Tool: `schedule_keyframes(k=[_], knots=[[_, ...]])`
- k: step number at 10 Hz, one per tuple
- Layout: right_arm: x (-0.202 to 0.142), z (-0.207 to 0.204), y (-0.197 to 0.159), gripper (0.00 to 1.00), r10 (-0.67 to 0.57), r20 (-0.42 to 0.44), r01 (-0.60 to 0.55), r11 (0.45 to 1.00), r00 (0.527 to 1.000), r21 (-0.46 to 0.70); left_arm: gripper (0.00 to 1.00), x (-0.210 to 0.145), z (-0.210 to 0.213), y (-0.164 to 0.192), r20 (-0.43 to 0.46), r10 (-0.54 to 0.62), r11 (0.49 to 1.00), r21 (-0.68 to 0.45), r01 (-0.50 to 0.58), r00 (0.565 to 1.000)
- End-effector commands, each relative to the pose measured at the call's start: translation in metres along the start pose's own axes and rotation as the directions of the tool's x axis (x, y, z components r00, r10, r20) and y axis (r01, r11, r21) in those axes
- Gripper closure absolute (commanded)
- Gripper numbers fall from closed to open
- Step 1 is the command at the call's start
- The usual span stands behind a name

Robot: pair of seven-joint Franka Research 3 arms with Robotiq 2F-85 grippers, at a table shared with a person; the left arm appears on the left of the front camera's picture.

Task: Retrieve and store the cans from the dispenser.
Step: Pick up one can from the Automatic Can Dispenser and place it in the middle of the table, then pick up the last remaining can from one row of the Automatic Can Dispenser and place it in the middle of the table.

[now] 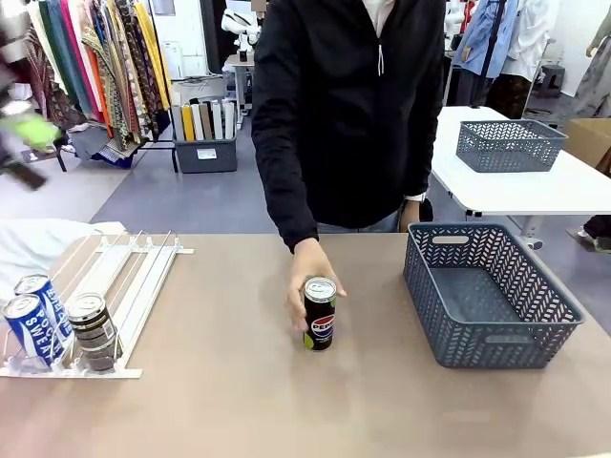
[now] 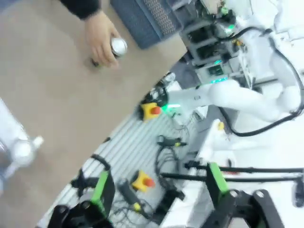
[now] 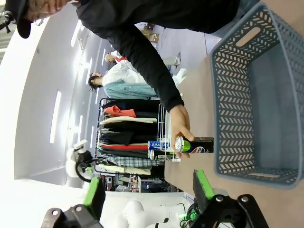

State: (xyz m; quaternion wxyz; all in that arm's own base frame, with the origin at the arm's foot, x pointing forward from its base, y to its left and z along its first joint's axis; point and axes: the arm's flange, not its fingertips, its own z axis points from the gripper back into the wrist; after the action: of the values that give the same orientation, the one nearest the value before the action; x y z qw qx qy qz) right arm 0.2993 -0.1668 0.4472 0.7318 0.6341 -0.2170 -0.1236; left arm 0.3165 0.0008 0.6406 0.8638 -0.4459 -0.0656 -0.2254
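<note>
A black Pepsi can [image 1: 319,313] stands upright near the middle of the table [image 1: 239,401], silver top up. The person's hand [image 1: 307,275] reaches in from the far side and wraps around it from behind, fingers touching its sides. From the right wrist view the same can [image 3: 194,145] lies sideways in the picture, with the hand [image 3: 179,124] curled round its top end.

Well to the left is the rack [image 1: 129,272], a white frame of thin rails in two lanes. At its near end two blue cans [image 1: 27,329] sit one behind the other in the left lane. A dark can [image 1: 91,329] sits just beside them in the right lane.

To the right of the Pepsi can, apart from it, is a blue-grey mesh basket [image 1: 496,345] with nothing in it. A second basket [image 1: 509,145] sits on a white table farther back.

The left gripper [image 2: 159,185] is above the near table edge with its green-padded fingers spread wide — nothing between them. The right gripper [image 3: 148,190] is likewise spread open and holds nothing, pointing toward the can and the basket [image 3: 223,109] from some way off.
</note>
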Motion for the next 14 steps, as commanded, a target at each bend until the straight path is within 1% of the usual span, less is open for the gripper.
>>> schedule_keyframes(k=[1,2,3,4,5,14], knots=[[0.001,0.001,0.003,0.0,0.009,0.0,-0.009,1.0,1.0,0.01,0.0,-0.043,0.018,0.072,0.16,0.142,0.974,-0.196,-0.11,0.977],[0.001,0.001,0.003,0.0,0.009,0.0,-0.009,1.0,1.0,0.01,0.0,-0.073,0.019,0.108,0.222,0.198,0.95,-0.283,-0.131,0.955],[0.001,0.001,0.003,0.0,0.009,0.0,-0.009,1.0,1.0,0.01,0.0,-0.098,0.01,0.131,0.276,0.221,0.927,-0.357,-0.114,0.935],[0.001,0.001,0.003,0.0,0.009,0.0,-0.009,1.0,1.0,0.01,0.0,-0.108,0.003,0.142,0.28,0.265,0.926,-0.34,-0.163,0.923],[0.001,0.001,0.003,0.0,0.009,0.0,-0.009,1.0,1.0,0.01,0.0,-0.098,0.032,0.122,0.212,0.219,0.949,-0.275,-0.157,0.953],[0.001,0.001,0.003,0.0,0.009,0.0,-0.009,1.0,1.0,0.01,0.0,-0.098,0.032,0.122,0.212,0.219,0.949,-0.275,-0.157,0.953]])
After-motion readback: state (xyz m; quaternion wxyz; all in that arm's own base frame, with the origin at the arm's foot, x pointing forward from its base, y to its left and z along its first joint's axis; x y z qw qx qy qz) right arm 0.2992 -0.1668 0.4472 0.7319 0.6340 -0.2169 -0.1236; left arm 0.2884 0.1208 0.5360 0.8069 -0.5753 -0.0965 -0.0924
